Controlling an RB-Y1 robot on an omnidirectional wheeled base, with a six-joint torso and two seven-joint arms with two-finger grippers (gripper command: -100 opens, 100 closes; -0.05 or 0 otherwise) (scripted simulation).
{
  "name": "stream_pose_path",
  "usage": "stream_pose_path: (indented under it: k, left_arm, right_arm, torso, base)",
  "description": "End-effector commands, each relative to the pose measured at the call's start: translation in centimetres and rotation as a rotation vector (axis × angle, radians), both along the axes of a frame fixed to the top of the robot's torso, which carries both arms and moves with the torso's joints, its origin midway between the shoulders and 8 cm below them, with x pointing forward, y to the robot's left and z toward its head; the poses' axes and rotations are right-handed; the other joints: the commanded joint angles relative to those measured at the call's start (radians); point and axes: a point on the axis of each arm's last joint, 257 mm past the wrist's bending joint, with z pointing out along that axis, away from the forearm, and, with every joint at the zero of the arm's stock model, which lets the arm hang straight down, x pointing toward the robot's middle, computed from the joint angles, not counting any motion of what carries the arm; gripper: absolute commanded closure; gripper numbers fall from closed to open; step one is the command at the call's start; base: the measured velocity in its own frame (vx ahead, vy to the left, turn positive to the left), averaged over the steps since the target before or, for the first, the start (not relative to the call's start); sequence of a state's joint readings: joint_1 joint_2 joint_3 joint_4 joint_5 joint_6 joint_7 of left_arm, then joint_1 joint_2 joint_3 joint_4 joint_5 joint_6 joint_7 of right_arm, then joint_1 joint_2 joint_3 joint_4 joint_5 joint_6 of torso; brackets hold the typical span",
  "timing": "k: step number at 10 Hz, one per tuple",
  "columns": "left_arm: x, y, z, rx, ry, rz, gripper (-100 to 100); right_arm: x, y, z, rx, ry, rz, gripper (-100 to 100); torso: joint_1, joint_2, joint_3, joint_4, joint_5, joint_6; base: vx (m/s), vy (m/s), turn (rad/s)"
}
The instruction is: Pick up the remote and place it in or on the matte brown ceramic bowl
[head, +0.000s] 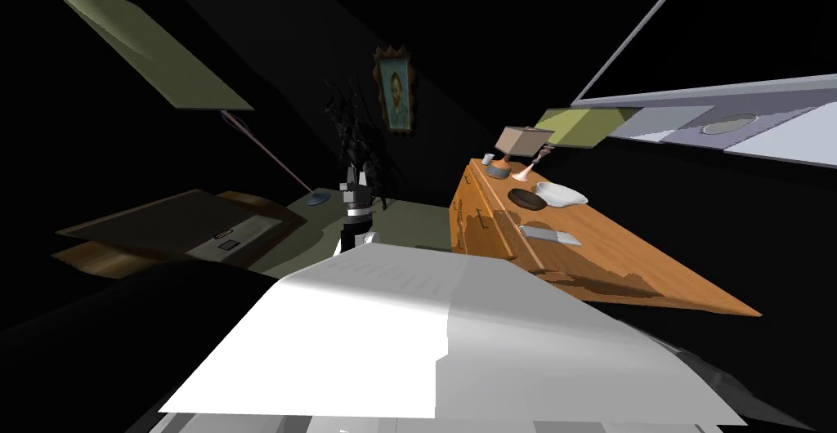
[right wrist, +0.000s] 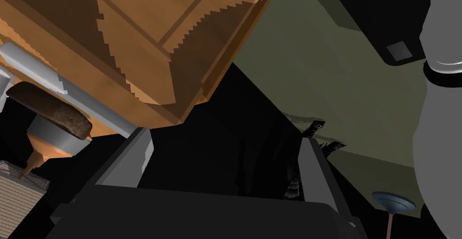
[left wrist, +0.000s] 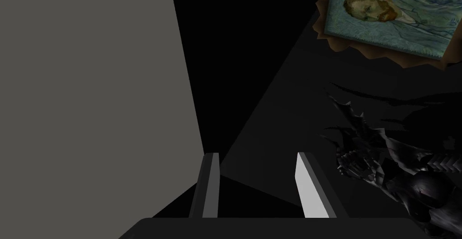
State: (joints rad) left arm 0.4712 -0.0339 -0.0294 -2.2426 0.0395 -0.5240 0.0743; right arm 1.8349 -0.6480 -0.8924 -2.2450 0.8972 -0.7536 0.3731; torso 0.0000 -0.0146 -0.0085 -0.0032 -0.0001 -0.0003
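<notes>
Remote (head: pixel 549 234): on dresser (head: pixel 629 261), near its left edge; dark bowl (head: pixel 527 198) just beyond.
Left gripper (left wrist: pixel 257 182): released, empty.
Right gripper (right wrist: pixel 225 159): released, at dresser corner.

One wooden sideboard (head: pixel 646 265) holds one grey remote (head: pixel 549 235), two bowls, namely one dark brown bowl (head: pixel 527 198) and one white bowl (head: pixel 561 194), two table lamps (head: pixel 515 144) and one small cup (head: pixel 488 158). One framed portrait (head: pixel 395 89) and one dark dragon-like statue are farther off.

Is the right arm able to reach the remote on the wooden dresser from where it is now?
Probably not yet: the open right gripper points past the front corner of the dresser, not over its top, where the remote lies uncovered.
</notes>
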Motion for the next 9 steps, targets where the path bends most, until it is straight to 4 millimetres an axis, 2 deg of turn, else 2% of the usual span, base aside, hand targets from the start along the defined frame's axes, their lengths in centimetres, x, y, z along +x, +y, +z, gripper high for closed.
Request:
stream_pose_path:
  k: [1, 2, 4, 6, 9]
  left_arm:
    - [0.0, 0.0, 0.0, 0.000, 0.000, 0.000, 0]
    - [0.0, 0.0, 0.0, 0.000, 0.000, 0.000, 0]
    - [0.0, 0.0, 0.0, 0.000, 0.000, 0.000, 0]
    - [0.0, 0.0, 0.0, 0.000, 0.000, 0.000, 0]
    - [0.0, 0.0, 0.0, 0.000, 0.000, 0.000, 0]
  right_arm:
    - [-1.6, -1.9, 0.3, -0.077, 0.088, 0.061, -100]
    - [-2.0, -1.9, 0.3, -0.076, 0.100, 0.058, -100]
    - [-3.8, -3.6, 0.7, -0.151, 0.209, 0.139, -100]
    - [-5.1, -4.3, 0.9, -0.177, 0.272, 0.175, -100]
    - [-7.5, -5.3, 1.0, -0.213, 0.409, 0.281, -100]
  torso:
    - [0.000, 0.000, 0.000, 0.000, 0.000, 0.000]
    - [-0.004, -0.004, -0.002, -0.001, -0.001, -0.001]
    - [-0.003, -0.004, -0.003, -0.001, -0.001, 0.000]
    - [-0.001, -0.003, -0.002, -0.001, 0.000, 0.000]
    - [-0.007, -0.005, -0.003, -0.001, -0.002, 0.000]
  base:
    - [0.277, -0.080, 0.231]
    - [0.237, -0.065, 0.118]
    - [0.292, -0.050, 0.162]
    - [0.224, -0.042, 0.099]
    - [0.262, -0.117, 0.142]
